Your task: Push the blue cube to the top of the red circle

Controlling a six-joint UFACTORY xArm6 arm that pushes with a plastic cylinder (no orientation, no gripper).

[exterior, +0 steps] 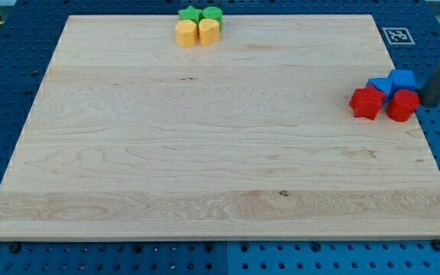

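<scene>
Eight small blocks sit on the wooden desk (205, 153) in two clusters. At the view's right edge, the blue cube (403, 79) stands just above the red circle (402, 106), touching it. A second blue block (378, 85), shape unclear, sits beside the cube on its left, and a red block (366, 102) with an irregular outline lies left of the red circle. My tip (426, 103) rests just right of the red circle and the blue cube; whether it touches them I cannot tell. As a bare rod, this end effector grasps nothing. At the view's top, a green star (191, 14), a green block (212, 14), a yellow block (186, 33) and another yellow block (208, 31) huddle together.
</scene>
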